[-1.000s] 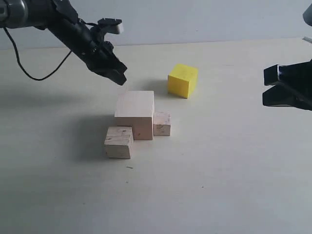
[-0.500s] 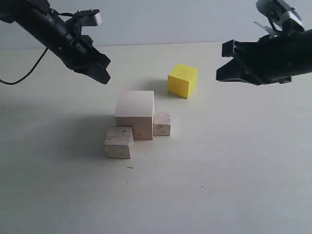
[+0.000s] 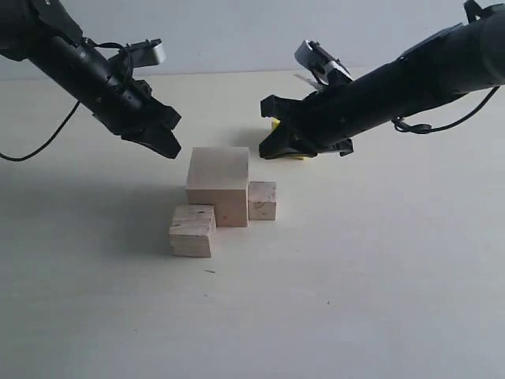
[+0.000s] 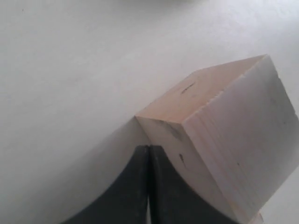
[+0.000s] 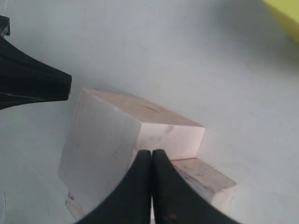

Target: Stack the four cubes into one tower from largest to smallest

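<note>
The large pale cube (image 3: 218, 183) stands mid-table, with the medium pale cube (image 3: 192, 230) against its front left and the small pale cube (image 3: 262, 200) against its right side. Only slivers of the yellow cube (image 3: 300, 156) show behind my right gripper (image 3: 267, 130), which is shut and empty, hovering just right of and behind the large cube. My left gripper (image 3: 172, 136) is shut and empty, up left of the large cube. The left wrist view shows the large cube (image 4: 224, 140) beside the shut left gripper (image 4: 149, 148). The right wrist view shows the shut right gripper (image 5: 152, 153), large cube (image 5: 107, 140), small cube (image 5: 205, 179) and yellow corner (image 5: 286, 11).
The pale tabletop (image 3: 355, 300) stretches open in front and to the right of the cubes. A black cable (image 3: 31, 146) hangs from the left arm at the far left. The left gripper's tip (image 5: 42, 84) shows in the right wrist view.
The right arm has swung in from the far right and now covers the yellow cube. The left gripper drew back up and left from the large cube, then came forward a little.
</note>
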Robot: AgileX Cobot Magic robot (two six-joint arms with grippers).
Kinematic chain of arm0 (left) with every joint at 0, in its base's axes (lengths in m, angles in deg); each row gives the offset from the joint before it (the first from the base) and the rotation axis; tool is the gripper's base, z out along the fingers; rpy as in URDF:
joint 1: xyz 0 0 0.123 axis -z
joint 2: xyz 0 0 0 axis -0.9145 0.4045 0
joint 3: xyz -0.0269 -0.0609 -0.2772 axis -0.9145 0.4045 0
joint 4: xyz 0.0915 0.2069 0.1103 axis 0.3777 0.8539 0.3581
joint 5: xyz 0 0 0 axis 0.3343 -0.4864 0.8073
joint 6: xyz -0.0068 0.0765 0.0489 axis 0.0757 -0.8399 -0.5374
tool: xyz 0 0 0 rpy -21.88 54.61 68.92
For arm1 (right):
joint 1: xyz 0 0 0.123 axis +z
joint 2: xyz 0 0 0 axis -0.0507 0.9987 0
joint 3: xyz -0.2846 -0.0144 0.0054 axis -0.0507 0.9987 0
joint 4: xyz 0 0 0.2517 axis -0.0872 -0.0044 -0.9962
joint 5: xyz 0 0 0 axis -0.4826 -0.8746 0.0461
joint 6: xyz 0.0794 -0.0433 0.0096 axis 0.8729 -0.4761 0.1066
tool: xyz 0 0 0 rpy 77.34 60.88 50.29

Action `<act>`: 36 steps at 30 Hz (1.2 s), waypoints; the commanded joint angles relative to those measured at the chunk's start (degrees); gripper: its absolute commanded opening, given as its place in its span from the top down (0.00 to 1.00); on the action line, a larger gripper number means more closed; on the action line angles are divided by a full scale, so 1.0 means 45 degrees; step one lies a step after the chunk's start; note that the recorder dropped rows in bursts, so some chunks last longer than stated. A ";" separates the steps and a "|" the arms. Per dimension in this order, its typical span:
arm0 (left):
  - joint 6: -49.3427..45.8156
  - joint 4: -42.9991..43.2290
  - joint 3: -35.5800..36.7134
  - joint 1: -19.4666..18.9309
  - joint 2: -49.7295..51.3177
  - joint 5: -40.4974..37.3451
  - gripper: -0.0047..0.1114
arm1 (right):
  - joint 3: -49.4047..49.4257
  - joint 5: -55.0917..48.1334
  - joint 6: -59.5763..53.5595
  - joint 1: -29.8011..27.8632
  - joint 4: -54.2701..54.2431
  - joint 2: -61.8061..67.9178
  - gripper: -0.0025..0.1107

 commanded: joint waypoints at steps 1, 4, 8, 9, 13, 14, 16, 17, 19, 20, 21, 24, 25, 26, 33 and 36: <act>0.0045 -0.0227 0.0056 -0.0035 -0.0106 0.0094 0.96 | -0.0447 0.0350 0.1017 0.0074 0.1032 0.0181 0.98; 0.0009 -0.0521 0.0056 -0.0017 0.0236 0.0038 0.96 | -0.0689 0.0263 0.2128 0.0074 0.2574 0.0232 0.98; -0.0796 -0.1623 0.0380 -0.0017 0.0546 -0.0048 0.96 | -0.0689 -0.0278 0.2153 0.0074 0.2602 0.0232 0.98; -0.1046 -0.1812 0.0535 -0.0009 0.0534 0.0061 0.96 | -0.0689 -0.0341 0.2153 0.0074 0.2602 0.0232 0.98; -0.1519 -0.2134 0.0794 0.0015 0.0534 0.0203 0.96 | -0.0689 -0.0607 0.2153 0.0129 0.2602 0.0232 0.98; -0.1600 -0.2162 0.0794 0.0015 0.0534 0.0175 0.96 | -0.0689 -0.0681 0.2153 0.0152 0.2602 0.0232 0.98; -0.1631 -0.2241 0.0794 0.0015 0.0534 0.0175 0.96 | -0.0689 -0.0747 0.2153 0.0306 0.2555 0.0232 0.98; -0.1631 -0.2281 0.0794 0.0015 0.0534 0.0175 0.96 | -0.0689 -0.0712 0.2153 0.0418 0.2555 0.0232 0.98; -0.1683 -0.2278 0.0794 0.0015 0.0534 0.0175 0.96 | -0.0689 -0.0583 0.2153 0.0601 0.2555 0.0232 0.98; -0.1683 -0.2278 0.0794 0.0015 0.0534 0.0175 0.96 | -0.0689 -0.0482 0.2153 0.0693 0.2555 0.0232 0.98; -0.1683 -0.2278 0.0794 0.0015 0.0534 0.0175 0.96 | -0.0689 -0.0384 0.2153 0.0762 0.2555 0.0232 0.98; -0.1684 -0.2278 0.0794 0.0015 0.0534 0.0115 0.96 | -0.0689 -0.0187 0.2219 0.0890 0.2555 0.0250 0.98; -0.1684 -0.2278 0.0794 0.0015 0.0534 0.0094 0.96 | -0.0689 -0.0188 0.2250 0.0890 0.2555 0.0261 0.98; -0.1684 -0.2278 0.0794 0.0015 0.0534 0.0037 0.96 | -0.0689 -0.0160 0.2247 0.0890 0.2486 0.0312 0.98; -0.1684 -0.2278 0.0794 0.0015 0.0534 -0.0018 0.96 | -0.0713 -0.0131 0.2198 0.0890 0.1883 0.0599 0.98; -0.1684 -0.2278 0.0794 0.0015 0.0534 -0.0042 0.96 | -0.1074 -0.0481 0.2198 0.0890 0.1823 0.0809 0.98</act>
